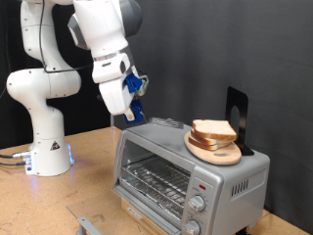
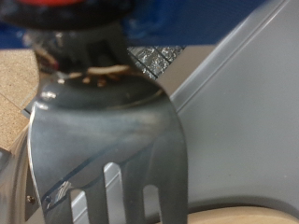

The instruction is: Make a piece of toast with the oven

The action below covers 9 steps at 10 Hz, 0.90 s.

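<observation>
The silver-grey oven (image 1: 186, 171) stands at the exterior view's lower right with its glass door open and a wire rack showing inside. Bread slices (image 1: 213, 130) lie piled on a round wooden plate (image 1: 223, 155) on its roof. A piece of toast apart from that pile is out of view. My gripper (image 1: 131, 106) hangs over the oven's top corner on the exterior view's left, shut on a slotted metal spatula (image 2: 103, 131). The spatula blade (image 1: 168, 122) reaches along the oven roof towards the plate, short of it.
A black upright stand (image 1: 238, 117) rises behind the plate on the oven. Two round knobs (image 1: 196, 206) and a red light (image 1: 197, 184) sit on the oven front. The robot base (image 1: 44, 147) stands on the wooden table at the exterior view's left.
</observation>
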Available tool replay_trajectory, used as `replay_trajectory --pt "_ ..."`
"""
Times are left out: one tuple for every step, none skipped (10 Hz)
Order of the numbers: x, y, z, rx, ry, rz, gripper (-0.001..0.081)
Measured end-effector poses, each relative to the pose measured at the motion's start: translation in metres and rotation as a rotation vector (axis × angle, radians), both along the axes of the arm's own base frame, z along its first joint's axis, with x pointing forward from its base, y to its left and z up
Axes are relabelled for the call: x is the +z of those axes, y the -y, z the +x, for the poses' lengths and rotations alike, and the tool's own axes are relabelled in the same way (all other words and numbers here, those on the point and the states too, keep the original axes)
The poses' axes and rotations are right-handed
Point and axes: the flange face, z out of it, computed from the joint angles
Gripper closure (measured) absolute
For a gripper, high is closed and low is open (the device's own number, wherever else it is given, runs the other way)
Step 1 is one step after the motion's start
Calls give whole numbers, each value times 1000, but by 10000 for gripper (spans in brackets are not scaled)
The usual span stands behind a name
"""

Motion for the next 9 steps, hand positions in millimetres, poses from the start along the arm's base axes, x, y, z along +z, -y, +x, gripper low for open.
replay_trajectory --pt "-3 -2 4 -1 -5 -7 543" --pt "-7 -5 7 -2 -8 -13 543" --pt "-11 -7 9 -4 -10 -17 543" --pt "-13 -9 11 -5 -8 -19 543" --pt "-15 -10 12 -5 -8 -20 543" --pt "-17 -12 13 -5 -8 -21 543" --pt "-18 -13 14 -5 -5 -22 543" --pt "-19 -14 14 -4 -4 -22 543" --pt "-18 -14 14 -4 -3 -21 543"
